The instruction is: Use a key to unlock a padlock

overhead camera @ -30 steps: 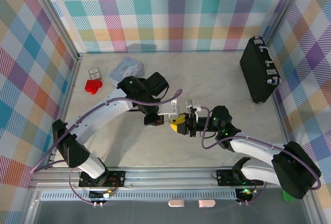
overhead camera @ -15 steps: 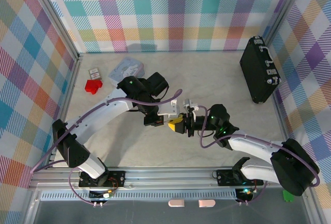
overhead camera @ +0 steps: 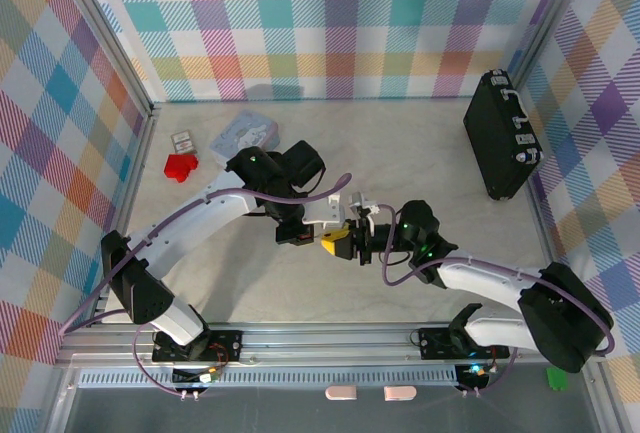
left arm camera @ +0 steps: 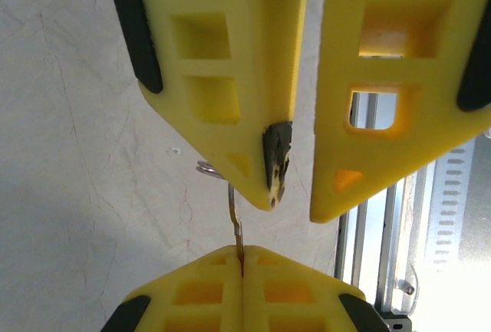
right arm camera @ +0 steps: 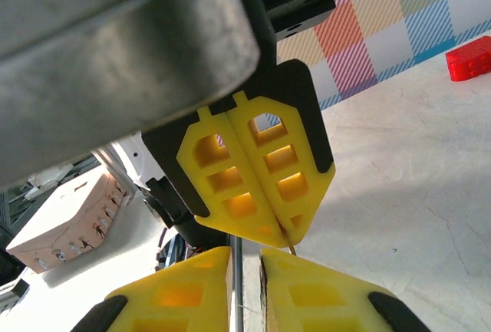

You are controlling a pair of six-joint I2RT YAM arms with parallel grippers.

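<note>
Starting at the left wall of the table (overhead camera: 420, 153), 1 red block (overhead camera: 181, 167) lies just beside a small flat card (overhead camera: 181, 140), on the side nearer the arms. A pale blue tin (overhead camera: 243, 134) sits a little further right. The left arm sweeps past these 3 things to the middle of the table, where the 2 grippers meet tip to tip.

In the left wrist view the left gripper (left arm camera: 242, 255) is clenched. Its 2 yellow fingers press flat together on the key (left arm camera: 235, 221), a thin silvery strip seen edge-on that rises out of the pinch to a small ring (left arm camera: 205, 168).

Just right of that ring is the right gripper (left arm camera: 294, 211), its fingers a narrow slit apart. A dark patch of worn padding sits on the inner face of 1 fingertip. A sliver of light shows between it and the other finger.

Well apart, by the right wall, a big black case (overhead camera: 503, 148) lies on the table.
</note>
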